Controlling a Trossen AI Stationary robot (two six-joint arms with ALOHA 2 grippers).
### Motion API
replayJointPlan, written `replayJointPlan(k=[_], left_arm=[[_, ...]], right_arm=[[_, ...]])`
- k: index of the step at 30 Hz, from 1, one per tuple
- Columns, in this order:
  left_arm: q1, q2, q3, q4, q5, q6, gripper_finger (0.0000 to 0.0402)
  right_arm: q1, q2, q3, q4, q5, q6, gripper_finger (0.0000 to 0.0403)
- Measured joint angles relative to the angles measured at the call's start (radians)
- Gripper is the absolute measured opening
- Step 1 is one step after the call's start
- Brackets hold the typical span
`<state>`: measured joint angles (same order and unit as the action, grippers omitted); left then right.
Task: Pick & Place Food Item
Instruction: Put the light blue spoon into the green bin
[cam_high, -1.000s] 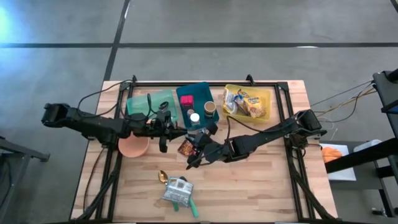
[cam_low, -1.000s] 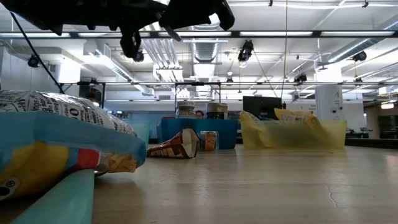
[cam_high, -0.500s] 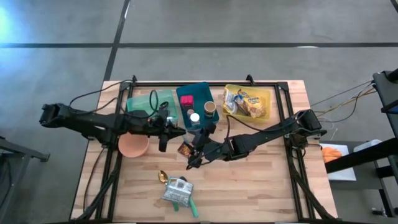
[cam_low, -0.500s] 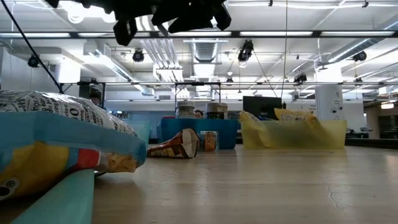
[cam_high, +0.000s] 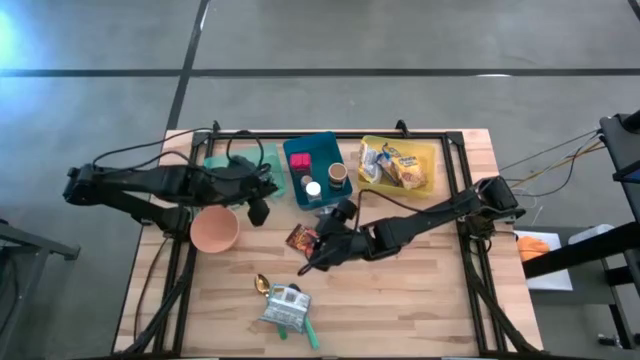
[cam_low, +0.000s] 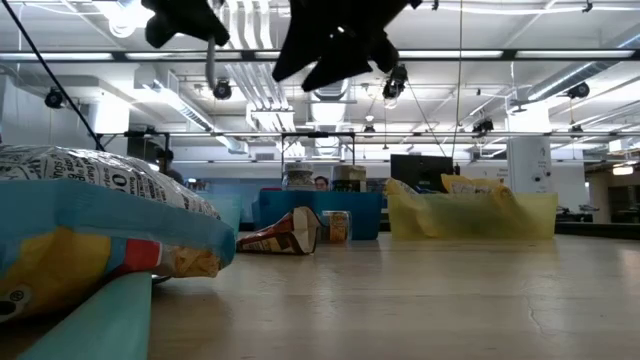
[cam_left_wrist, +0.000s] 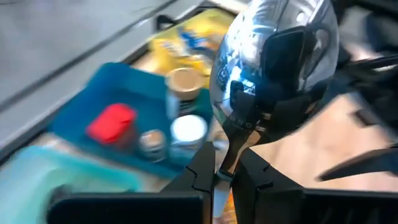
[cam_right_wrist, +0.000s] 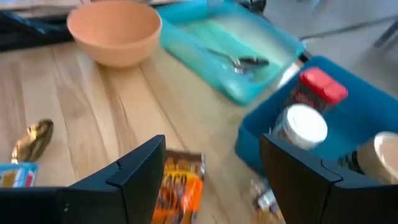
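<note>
A brown-and-orange snack packet (cam_high: 300, 238) lies flat on the wooden table just in front of the blue bin (cam_high: 300, 155); the low view shows the packet (cam_low: 285, 232) resting on the tabletop. My right gripper (cam_high: 315, 250) hovers open above it, one finger on either side of the packet (cam_right_wrist: 177, 183) in the right wrist view, touching nothing. My left gripper (cam_high: 258, 210) is raised between the orange bowl (cam_high: 214, 230) and the blue bin, shut on a silver spoon (cam_left_wrist: 273, 62). My left gripper pinches the spoon's thin handle (cam_left_wrist: 229, 155) between its two fingers, just below the bowl. The spoon is lifted clear of the table. Its shiny bowl (cam_left_wrist: 273, 56) stands out beyond the fingertips.
A teal tray (cam_right_wrist: 249, 37) holding another spoon sits at the far left, beside the blue bin with jars (cam_right_wrist: 301, 127). A yellow bin (cam_high: 425, 180) of snack packs stands far right. A gold-coloured small thing (cam_high: 261, 284) and a bag (cam_high: 285, 305) lie near the front edge.
My left gripper has risen and drawn back toward the table's left edge with the spoon, tipping its fingers upward. My right gripper has opened and tipped a little further down over the snack packet, which has stayed where it lay.
</note>
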<state>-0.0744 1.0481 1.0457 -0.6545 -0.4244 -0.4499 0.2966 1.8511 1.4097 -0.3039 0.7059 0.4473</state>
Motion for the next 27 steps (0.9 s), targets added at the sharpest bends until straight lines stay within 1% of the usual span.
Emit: replayJointPlan(k=[3, 7, 13, 15, 18, 20, 24, 27], left_arm=[[0.019, 0.001, 0.031, -0.096, -0.052, -0.002, 0.0021], [0.087, 0.001, 0.039, -0.172, -0.056, 0.008, 0.0021], [0.282, 0.034, 0.029, -0.295, -0.052, 0.058, 0.0021], [0.358, 0.053, 0.029, -0.314, -0.013, 0.061, 0.0021], [0.464, 0.094, 0.029, -0.315, 0.099, 0.106, 0.0021], [0.516, 0.131, 0.029, -0.316, 0.143, 0.13, 0.0021], [0.59, 0.214, 0.031, -0.317, 0.149, 0.162, 0.0021], [0.624, 0.282, 0.045, -0.312, 0.136, 0.182, 0.0021]], right_arm=[[0.012, 0.0, 0.0, -0.057, -0.002, 0.067, 0.0258], [0.035, 0.0, -0.001, -0.108, -0.003, 0.148, 0.0258], [0.09, -0.001, -0.022, -0.12, -0.008, 0.252, 0.0258], [0.104, -0.001, -0.027, -0.119, -0.009, 0.283, 0.0258], [0.121, -0.001, -0.04, -0.12, -0.008, 0.319, 0.0258], [0.133, -0.001, -0.047, -0.119, -0.008, 0.338, 0.0258], [0.152, -0.001, -0.066, -0.119, -0.008, 0.379, 0.0258], [0.163, -0.001, -0.085, -0.118, -0.008, 0.41, 0.0258]])
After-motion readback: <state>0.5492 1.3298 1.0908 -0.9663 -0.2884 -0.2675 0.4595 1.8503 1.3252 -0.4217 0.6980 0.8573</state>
